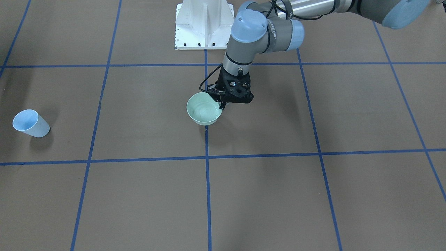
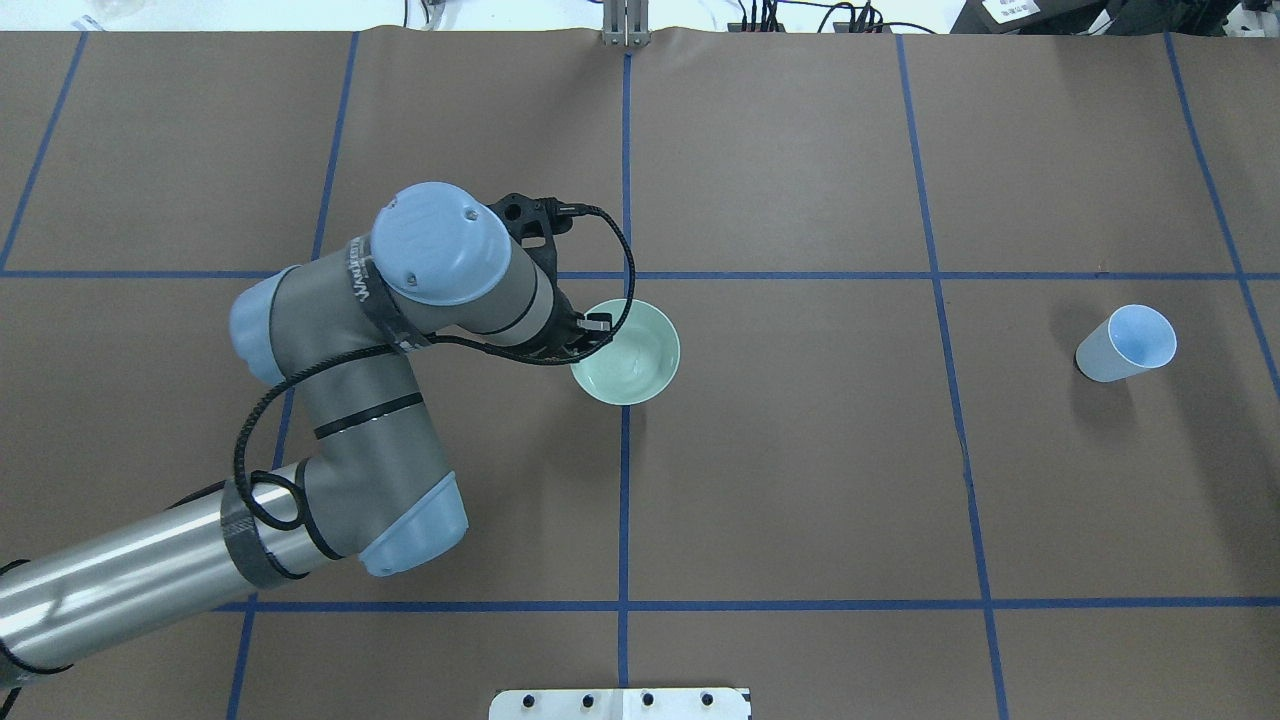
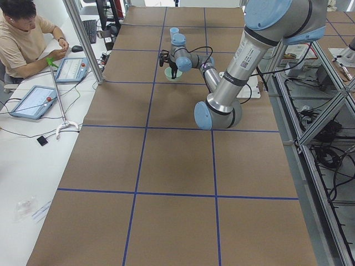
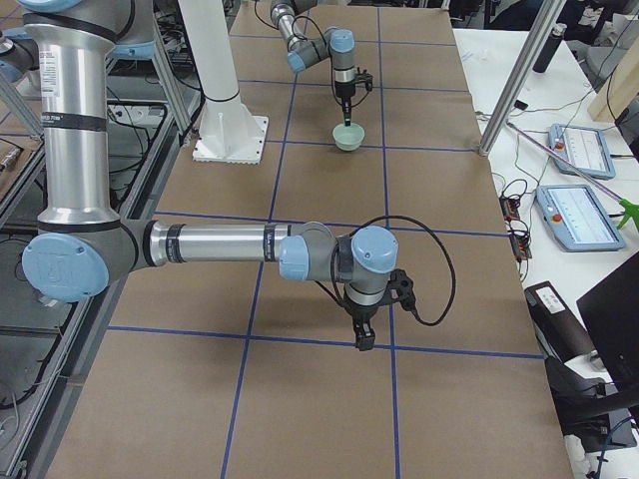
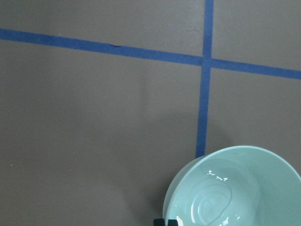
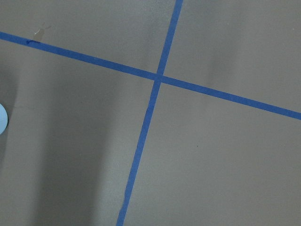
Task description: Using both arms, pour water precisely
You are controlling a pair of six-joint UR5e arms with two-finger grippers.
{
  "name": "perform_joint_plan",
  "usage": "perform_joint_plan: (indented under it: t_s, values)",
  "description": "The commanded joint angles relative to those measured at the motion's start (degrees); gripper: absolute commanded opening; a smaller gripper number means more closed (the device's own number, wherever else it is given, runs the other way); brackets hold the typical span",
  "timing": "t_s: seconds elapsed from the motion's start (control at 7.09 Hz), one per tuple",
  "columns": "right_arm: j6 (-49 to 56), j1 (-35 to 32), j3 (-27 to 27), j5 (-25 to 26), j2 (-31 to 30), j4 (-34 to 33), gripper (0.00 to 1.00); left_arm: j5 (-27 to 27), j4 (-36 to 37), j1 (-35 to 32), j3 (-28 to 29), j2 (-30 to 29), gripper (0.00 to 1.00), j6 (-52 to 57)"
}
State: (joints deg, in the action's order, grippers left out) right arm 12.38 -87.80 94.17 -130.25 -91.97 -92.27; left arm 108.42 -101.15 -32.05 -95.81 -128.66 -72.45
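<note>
A pale green bowl point(image 1: 204, 108) is held just above the table's middle, over a blue tape line, and also shows in the overhead view point(image 2: 628, 352). The water point(image 5: 217, 203) lies in it as faint ripples and white glints. My left gripper point(image 1: 222, 103) reaches down at the bowl's rim on the robot's left side, its fingers closed over the rim point(image 2: 592, 328). A light-blue cup point(image 1: 30, 123) stands upright far off on the robot's right point(image 2: 1127, 343). My right gripper point(image 4: 361, 337) shows only in the exterior right view, pointing down above bare table; I cannot tell if it is open.
The white pedestal point(image 1: 204, 24) stands at the robot's side of the table. Blue tape lines point(image 2: 625, 480) grid the brown table top. An operator point(image 3: 25, 39) sits at a side desk with tablets point(image 3: 34, 101). The right wrist view catches the cup's edge point(image 6: 2, 117).
</note>
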Motion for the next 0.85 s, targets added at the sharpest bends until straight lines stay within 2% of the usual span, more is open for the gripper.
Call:
perform_joint_plan:
  t_s: [0.0,0.28,0.42,0.71]
  values:
    - [0.01,0.0,-0.22,0.0,-0.14,0.07,1.0,4.59,0.16,-4.67,-7.59,9.87,0.0,7.63]
    - [0.01,0.0,-0.22,-0.09,-0.14,0.07,1.0,9.85,-0.45,-11.33,-12.54,20.86,0.0,19.84]
    - [-0.08,0.0,-0.22,-0.18,-0.14,0.07,1.0,12.66,-0.8,-15.55,-12.99,25.0,0.0,26.51]
    - [-4.96,0.0,0.4,-2.1,-0.05,0.07,1.0,13.66,-0.81,-22.33,-12.65,31.08,0.0,40.66]
